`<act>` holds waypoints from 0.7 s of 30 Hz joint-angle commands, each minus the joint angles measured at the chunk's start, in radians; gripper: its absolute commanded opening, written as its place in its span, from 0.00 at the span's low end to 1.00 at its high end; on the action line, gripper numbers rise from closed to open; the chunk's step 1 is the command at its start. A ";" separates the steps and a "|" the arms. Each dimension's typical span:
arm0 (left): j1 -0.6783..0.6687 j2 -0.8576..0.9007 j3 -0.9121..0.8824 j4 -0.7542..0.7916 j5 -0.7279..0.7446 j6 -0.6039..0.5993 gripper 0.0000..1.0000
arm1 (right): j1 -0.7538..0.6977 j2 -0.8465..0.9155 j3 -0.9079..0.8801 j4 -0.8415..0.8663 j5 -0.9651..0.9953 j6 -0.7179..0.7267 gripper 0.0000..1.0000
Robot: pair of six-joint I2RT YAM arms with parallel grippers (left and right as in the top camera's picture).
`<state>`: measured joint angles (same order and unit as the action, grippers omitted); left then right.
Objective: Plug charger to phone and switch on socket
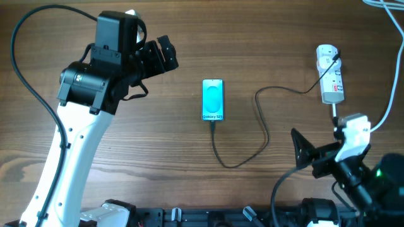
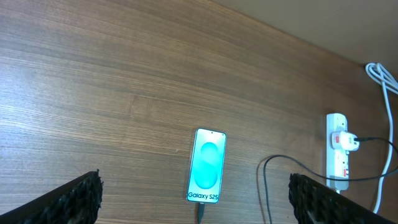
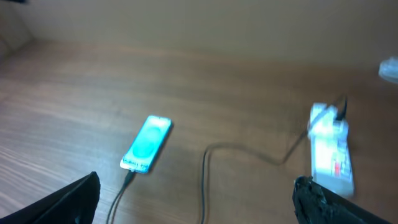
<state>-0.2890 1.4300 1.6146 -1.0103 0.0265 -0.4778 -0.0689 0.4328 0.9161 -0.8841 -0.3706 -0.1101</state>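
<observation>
The phone lies flat mid-table, cyan screen lit, "Galaxy" text at its near edge. The thin black charger cable runs from the phone's bottom edge, loops right and reaches a plug in the white socket strip at the far right. The connector sits in the phone's port. My left gripper is open and empty, raised left of the phone. My right gripper is open and empty, near the front right, below the socket. The phone, the cable and the socket also show in the right wrist view.
The socket's thick white cord runs along the right table edge. The left arm's black cable arcs over the left side. The wooden table top spreads around the phone.
</observation>
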 commanded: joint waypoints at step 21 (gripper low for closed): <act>-0.001 -0.010 -0.005 0.002 -0.010 -0.013 1.00 | 0.043 -0.422 -0.731 0.735 0.080 0.215 1.00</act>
<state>-0.2890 1.4300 1.6142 -1.0103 0.0269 -0.4778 -0.0288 0.0422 0.2440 -0.2028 -0.3305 0.0433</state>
